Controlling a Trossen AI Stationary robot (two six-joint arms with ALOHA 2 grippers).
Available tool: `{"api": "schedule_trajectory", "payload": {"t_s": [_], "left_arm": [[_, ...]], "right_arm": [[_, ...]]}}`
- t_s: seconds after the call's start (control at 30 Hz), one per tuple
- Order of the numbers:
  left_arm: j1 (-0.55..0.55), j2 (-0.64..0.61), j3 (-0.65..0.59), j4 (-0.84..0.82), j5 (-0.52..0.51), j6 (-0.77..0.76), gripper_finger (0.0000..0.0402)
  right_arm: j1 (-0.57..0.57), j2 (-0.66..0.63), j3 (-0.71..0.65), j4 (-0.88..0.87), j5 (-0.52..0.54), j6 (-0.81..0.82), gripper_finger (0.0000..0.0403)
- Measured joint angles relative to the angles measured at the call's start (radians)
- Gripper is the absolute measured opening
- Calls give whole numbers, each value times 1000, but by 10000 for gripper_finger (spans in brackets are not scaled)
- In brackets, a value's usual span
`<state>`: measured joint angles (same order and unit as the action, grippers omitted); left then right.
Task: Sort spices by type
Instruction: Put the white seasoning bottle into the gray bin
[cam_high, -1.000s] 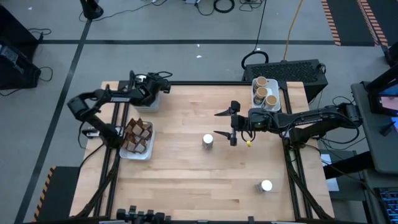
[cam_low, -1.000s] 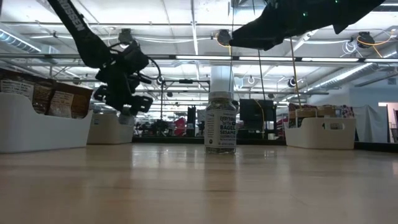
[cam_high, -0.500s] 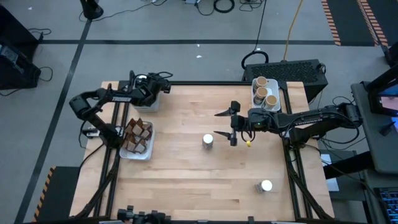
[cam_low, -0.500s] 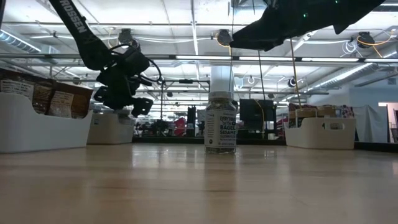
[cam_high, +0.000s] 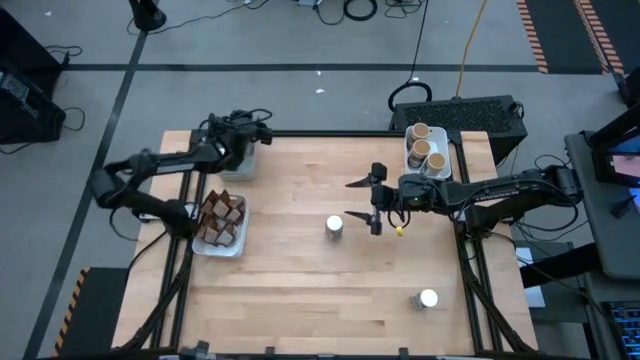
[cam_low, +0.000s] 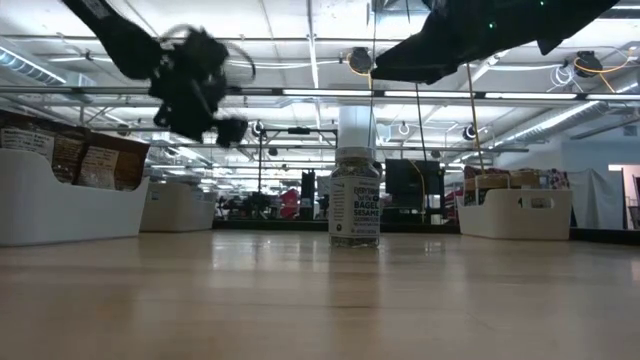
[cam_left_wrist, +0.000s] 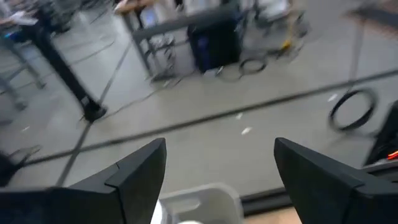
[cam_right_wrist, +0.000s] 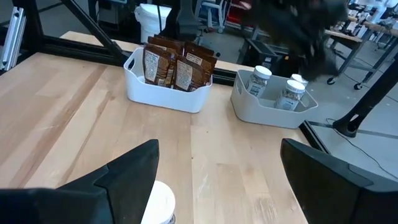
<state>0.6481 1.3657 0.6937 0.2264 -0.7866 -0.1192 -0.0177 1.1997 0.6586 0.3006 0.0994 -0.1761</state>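
Grey floor (cam_high: 300, 40) (black tape lines), ceiling strip lights (cam_low: 310, 60).

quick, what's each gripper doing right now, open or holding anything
Left gripper: open, holding nothing, above the grey bin at the table's far-left corner.
Right gripper: open, holding nothing, by the white-lidded jar mid-table.

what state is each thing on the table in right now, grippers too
left gripper: open, empty, raised over the grey tray
right gripper: open, empty, beside the centre jar
centre white-lidded jar: upright, loose on the table
near white-lidded jar: upright, loose, unsorted
grey tray: holds white-lidded jars
packet tray: filled with brown packets, standing
cork-jar tray: holds three cork-topped jars, upright
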Motion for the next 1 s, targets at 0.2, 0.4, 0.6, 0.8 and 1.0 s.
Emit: {"api": "schedule_trajectory", "payload": {"t_s": [0.2,0.4,0.6,0.8,1.0], "left_arm": [[-96,-193,0,0,238,21,301],[-310,-254,0,3,555,-4,301],[-605,-187,0,62,556,-1,301],[-830,-17,93,120,412,78,301],[-886,219,262,123,303,103,301]], "right_arm": [[0,-85,0,-76,0,39,320],[56,-233,0,-223,2,107,320],[147,-318,0,-277,3,168,320],[222,-307,0,-297,4,208,320],[265,-291,0,-325,87,206,320]]}}
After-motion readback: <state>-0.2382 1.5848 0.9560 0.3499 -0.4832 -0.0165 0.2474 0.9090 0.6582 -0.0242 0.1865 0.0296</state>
